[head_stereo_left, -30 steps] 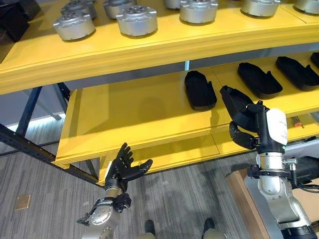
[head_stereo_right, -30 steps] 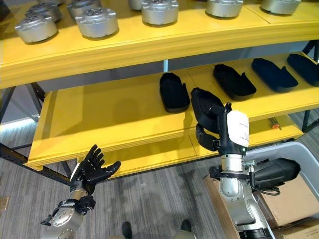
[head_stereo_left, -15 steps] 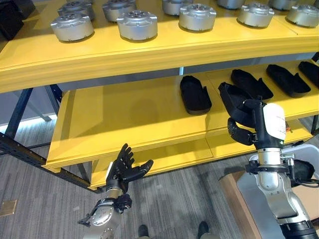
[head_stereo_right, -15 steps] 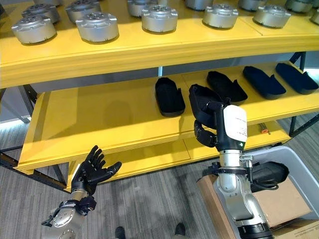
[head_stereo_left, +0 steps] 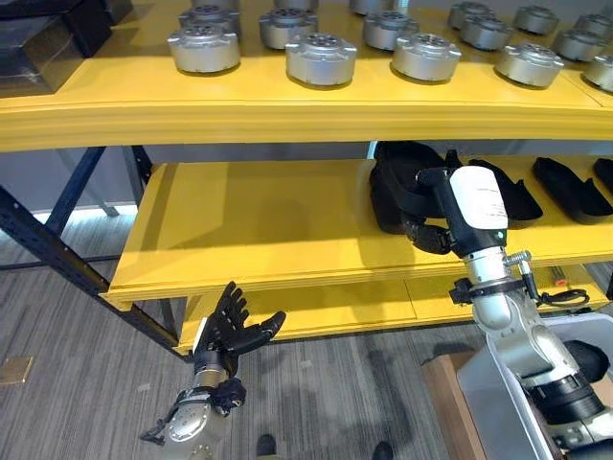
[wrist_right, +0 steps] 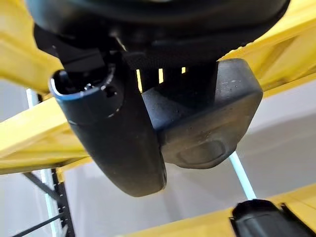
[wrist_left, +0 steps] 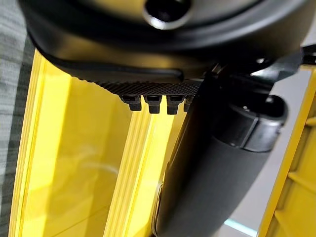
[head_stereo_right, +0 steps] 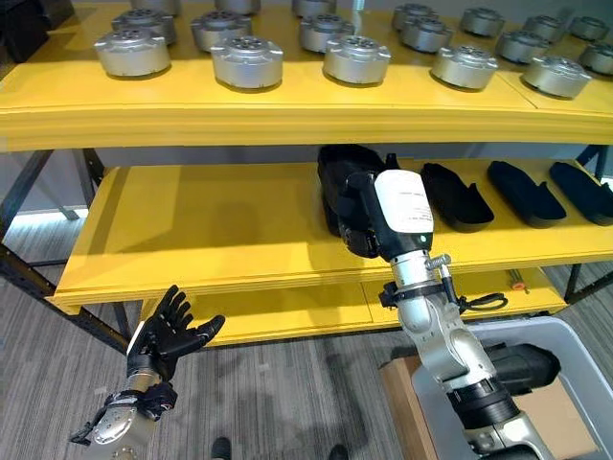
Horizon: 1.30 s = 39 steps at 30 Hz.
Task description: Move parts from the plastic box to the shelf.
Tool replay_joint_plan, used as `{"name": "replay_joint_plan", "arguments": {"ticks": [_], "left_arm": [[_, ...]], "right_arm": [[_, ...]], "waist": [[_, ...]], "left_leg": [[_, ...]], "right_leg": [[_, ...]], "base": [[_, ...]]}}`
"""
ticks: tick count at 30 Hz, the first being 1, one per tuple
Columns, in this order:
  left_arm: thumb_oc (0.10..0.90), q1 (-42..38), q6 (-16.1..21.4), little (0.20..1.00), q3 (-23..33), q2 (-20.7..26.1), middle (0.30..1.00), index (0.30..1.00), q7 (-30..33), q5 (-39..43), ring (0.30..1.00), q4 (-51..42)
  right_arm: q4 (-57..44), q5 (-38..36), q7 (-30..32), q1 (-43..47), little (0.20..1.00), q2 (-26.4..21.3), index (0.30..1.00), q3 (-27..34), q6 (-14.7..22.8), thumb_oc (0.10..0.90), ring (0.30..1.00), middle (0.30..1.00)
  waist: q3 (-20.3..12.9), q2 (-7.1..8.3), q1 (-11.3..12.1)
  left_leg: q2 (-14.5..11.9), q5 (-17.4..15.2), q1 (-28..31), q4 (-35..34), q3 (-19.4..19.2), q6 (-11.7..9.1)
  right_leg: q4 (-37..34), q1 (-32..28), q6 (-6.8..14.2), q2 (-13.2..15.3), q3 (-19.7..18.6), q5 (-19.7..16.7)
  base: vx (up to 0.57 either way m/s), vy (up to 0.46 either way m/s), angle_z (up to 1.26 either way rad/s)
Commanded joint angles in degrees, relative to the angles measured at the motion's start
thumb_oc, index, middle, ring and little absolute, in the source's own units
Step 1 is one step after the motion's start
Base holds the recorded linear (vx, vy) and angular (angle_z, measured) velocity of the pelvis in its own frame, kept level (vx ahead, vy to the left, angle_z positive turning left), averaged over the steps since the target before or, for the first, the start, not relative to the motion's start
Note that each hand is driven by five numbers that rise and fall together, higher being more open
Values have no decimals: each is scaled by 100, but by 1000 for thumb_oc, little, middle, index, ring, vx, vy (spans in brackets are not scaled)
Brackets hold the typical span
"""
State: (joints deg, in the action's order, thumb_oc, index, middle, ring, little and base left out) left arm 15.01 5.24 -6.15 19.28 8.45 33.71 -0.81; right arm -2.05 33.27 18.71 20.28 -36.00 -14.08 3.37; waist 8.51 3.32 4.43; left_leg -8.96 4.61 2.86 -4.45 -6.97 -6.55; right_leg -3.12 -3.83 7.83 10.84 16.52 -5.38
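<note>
1. Since a second ago, right hand has carried the black part from the middle shelf's front lip in over its deck.
2. Fingers clamped round the part.
3. Loads of bare yellow deck to its left.
4. Left hand idles below, fingers spread.

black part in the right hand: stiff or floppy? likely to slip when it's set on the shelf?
The black part looks like a rigid moulded shell: it holds its shape in the right hand, with no sag. It is probably light, carried one-handed. Its matte, speckled surface suggests fair grip, and matching parts lie stable on the middle shelf.
</note>
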Motion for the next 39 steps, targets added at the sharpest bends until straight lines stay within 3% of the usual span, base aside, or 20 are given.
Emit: {"name": "replay_joint_plan", "arguments": {"ticks": [1, 18, 28, 39], "left_arm": [[900, -219, 659, 1000, 127, 361, 1000, 1000, -142, 188, 1000, -750], [900, -246, 756, 1000, 115, 644, 1000, 1000, -204, 410, 1000, -856], [900, -385, 816, 1000, 70, 795, 1000, 1000, -111, 567, 1000, -830], [900, -591, 901, 1000, -35, 989, 1000, 1000, -63, 646, 1000, -819]], "right_arm": [[185, 8, 254, 1470, 300, -273, 300, -101, 109, 400, 300, 300], [1429, -318, 147, 2861, 300, -41, 300, -929, -8, 400, 300, 300], [2048, -709, 302, 3419, 300, 232, 300, -1024, -133, 400, 300, 300], [3120, -1023, 521, 4131, 300, 306, 300, -1187, -322, 400, 300, 300]], "waist": [[-378, 100, 99], [-65, 144, 676], [180, 165, 892], [524, 79, 1101]], "left_leg": [[-91, -304, 35, 27, -162, 143], [-20, -243, -613, 301, 298, 153], [73, -234, -1060, 529, 530, 188], [188, -230, -1595, 840, 836, 236]], "right_leg": [[380, -310, 254, 312, -118, 544], [443, -212, 243, 316, 367, 533], [508, -53, 221, 336, 601, 502], [675, 166, 201, 437, 855, 520]], "base": [[7, -14, 16], [-3, -23, 13], [-22, -6, 15], [-34, 20, 14]]}}
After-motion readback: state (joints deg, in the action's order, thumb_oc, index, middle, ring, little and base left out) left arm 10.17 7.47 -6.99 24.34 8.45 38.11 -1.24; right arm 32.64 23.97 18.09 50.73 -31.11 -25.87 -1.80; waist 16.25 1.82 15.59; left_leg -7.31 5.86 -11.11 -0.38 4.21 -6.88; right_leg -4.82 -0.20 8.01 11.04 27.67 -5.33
